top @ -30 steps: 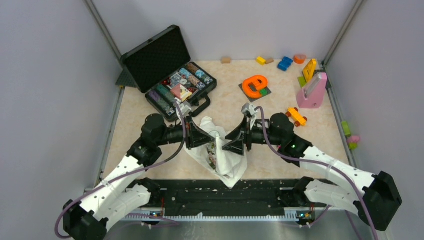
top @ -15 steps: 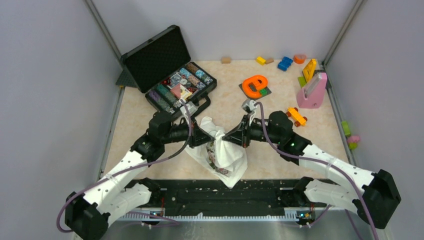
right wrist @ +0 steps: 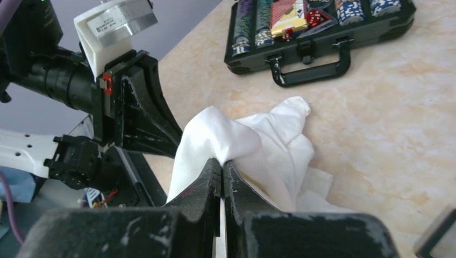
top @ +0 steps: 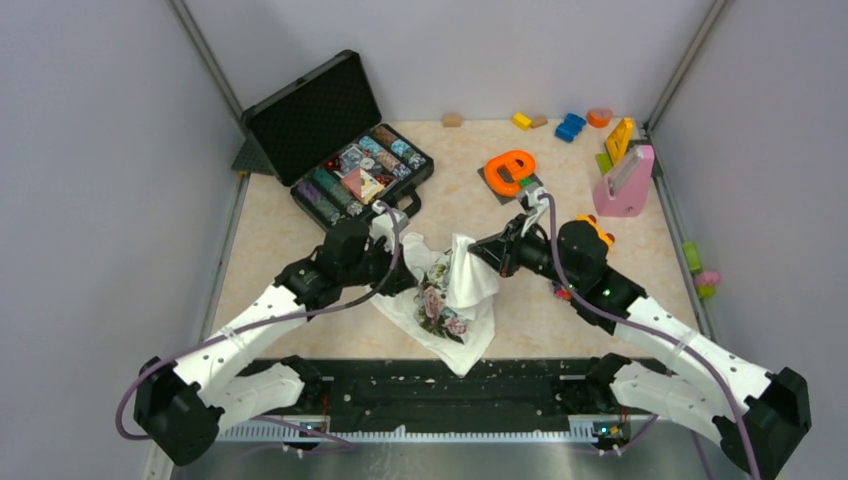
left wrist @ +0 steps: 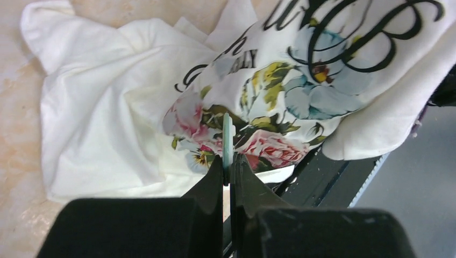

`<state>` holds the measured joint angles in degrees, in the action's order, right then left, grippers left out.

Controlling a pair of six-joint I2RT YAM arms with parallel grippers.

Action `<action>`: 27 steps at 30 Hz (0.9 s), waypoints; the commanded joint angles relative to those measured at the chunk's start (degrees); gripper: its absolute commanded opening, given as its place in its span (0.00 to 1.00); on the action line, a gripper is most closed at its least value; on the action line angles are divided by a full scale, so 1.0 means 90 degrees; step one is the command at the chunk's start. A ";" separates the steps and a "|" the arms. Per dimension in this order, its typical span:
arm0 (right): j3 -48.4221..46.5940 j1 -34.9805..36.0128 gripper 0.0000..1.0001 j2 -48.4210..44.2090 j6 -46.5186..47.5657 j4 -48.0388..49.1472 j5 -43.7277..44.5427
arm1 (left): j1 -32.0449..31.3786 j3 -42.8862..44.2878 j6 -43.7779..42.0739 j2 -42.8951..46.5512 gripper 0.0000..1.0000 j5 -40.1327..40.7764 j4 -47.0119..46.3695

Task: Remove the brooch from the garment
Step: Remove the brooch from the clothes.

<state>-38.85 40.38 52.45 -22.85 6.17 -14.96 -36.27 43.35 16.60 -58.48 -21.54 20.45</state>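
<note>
The right fingers (right wrist: 213, 177) were pressed together on a raised fold of the garment (right wrist: 253, 134). They pinched the white cloth so that it stood in a peak over their tips, while the rest sagged down to the counter (right wrist: 376, 134) beyond them. The left fingers (left wrist: 217, 177) were pressed together too, close to the right ones across the cloth. A thin pale strip (left wrist: 228, 137) stood between their tips, and what it was could not be told. Just beyond the left fingers the garment's printed side lay spread, roses and dark script facing up. The brooch could not be picked out in any view. Past the right fingers, beyond the cloth's far edge, sat an open case of poker chips (right wrist: 322, 37).
</note>
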 commanded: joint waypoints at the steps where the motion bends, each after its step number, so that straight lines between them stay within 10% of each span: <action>1: 0.0128 -0.0043 0.00 -0.0374 0.0650 -0.0543 0.0269 | 0.0124 0.0306 0.0312 0.0434 0.00 0.0559 0.0188; 5: 0.0365 -0.0038 0.06 -0.0132 0.0791 -0.0360 -0.0927 | 0.0329 0.0157 0.0638 0.0866 0.00 -0.0353 -0.0403; 11: 0.0131 -0.0043 0.86 0.0225 0.0825 -0.0267 -0.2124 | 0.0598 -0.0146 0.1485 0.1082 0.00 -0.1955 -0.1501; 27: 0.0648 0.0000 0.61 0.0067 -0.1186 0.3189 -0.3055 | 0.0583 -0.0726 0.3722 0.0927 0.00 -0.3856 -0.4916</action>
<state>-31.94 40.34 52.90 -30.68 26.11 -41.39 -31.14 36.84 46.50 -49.82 -52.42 -15.00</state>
